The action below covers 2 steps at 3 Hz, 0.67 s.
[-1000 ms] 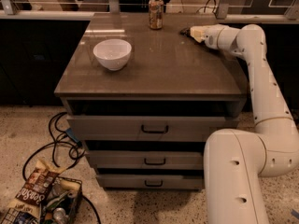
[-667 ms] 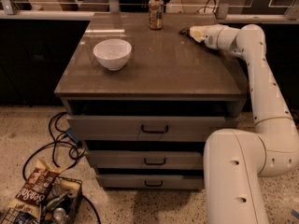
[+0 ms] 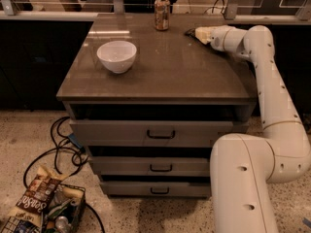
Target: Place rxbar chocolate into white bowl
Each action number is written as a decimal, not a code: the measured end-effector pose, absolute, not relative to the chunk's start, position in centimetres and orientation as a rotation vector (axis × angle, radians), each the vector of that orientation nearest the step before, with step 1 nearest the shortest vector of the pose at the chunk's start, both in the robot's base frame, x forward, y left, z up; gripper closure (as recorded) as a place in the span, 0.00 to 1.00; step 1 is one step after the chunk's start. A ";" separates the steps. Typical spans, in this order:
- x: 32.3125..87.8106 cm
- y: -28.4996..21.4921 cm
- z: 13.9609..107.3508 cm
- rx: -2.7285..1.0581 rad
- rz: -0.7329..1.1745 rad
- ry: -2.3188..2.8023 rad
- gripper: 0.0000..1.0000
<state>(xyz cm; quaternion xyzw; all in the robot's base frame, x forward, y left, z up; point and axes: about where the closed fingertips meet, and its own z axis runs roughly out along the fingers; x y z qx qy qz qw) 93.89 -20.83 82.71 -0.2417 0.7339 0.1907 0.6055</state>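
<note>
The white bowl [image 3: 117, 55] sits on the left part of the grey cabinet top [image 3: 170, 74], upright. My gripper [image 3: 196, 33] is low over the back right of the top, far to the right of the bowl. A small dark flat shape [image 3: 188, 32] shows at the gripper's tip, lying on the surface; it looks like the rxbar chocolate, mostly hidden by the gripper. The arm [image 3: 272, 96] reaches in from the right.
A tan drink can [image 3: 162, 13] stands upright at the back middle of the top, left of the gripper. The cabinet has three drawers [image 3: 160, 134] below. On the floor at the left lie cables [image 3: 58, 154] and a basket with snack bags [image 3: 36, 205].
</note>
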 end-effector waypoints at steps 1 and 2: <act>93.9 -20.8 82.7 -0.559 0.441 1.698 0.28; 93.9 -20.8 82.8 -0.559 0.441 1.698 0.06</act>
